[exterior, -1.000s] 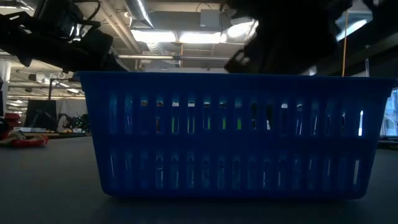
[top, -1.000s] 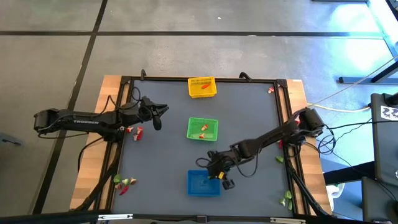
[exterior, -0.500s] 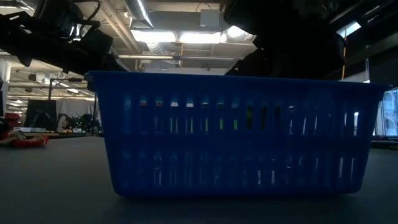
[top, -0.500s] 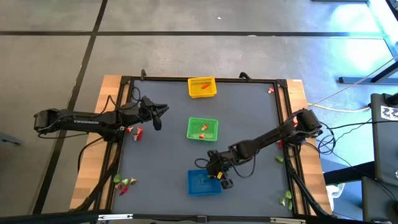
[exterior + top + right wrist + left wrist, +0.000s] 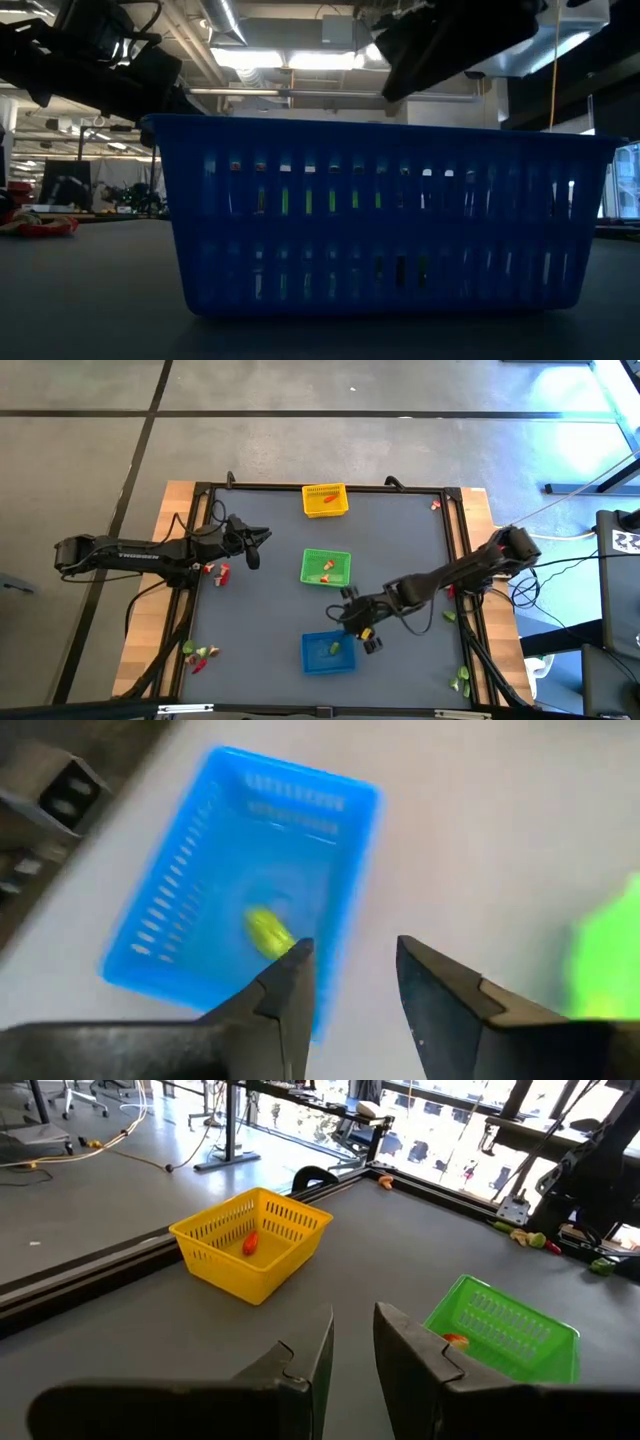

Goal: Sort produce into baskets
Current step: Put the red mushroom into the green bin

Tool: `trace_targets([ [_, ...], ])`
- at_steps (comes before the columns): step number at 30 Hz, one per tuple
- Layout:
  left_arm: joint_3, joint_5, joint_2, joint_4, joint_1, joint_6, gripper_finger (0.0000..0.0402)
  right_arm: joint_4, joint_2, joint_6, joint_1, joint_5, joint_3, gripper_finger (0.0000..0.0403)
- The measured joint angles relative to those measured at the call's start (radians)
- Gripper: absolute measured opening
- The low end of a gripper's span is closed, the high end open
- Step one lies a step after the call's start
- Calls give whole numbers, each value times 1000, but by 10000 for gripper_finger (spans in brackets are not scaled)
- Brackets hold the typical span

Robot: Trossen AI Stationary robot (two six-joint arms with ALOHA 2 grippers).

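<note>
— Arms, listed? Two, dark, slender, jointed; left arm, frame left, bears pale lettering.
— Right arm? Frame right, black cables trailing off its base.
— Fingers? Dark, angular, blocky.

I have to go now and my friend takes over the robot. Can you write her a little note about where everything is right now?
Right gripper: open and empty, just past the blue basket's far right corner.
Left gripper: waiting over the left side of the table, fingers slightly apart, holding nothing.
Done: a light green piece lies in the blue basket; the yellow basket holds an orange-red piece; the green basket holds a couple of pieces.
Left: loose pieces by the left gripper, at the near left corner, along the right edge, at the near right and far right corners.
</note>
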Motion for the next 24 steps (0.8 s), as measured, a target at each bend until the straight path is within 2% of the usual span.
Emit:
trace_targets([
  [4,0,0,0,0,0,-1,72,-133,-74,0,-28,83,1,140],
  [11,0,0,0,1,0,-6,72,-380,-162,0,-125,119,0,140],
  [24,0,0,0,1,0,-29,72,-740,-210,-77,-437,145,0,140],
])
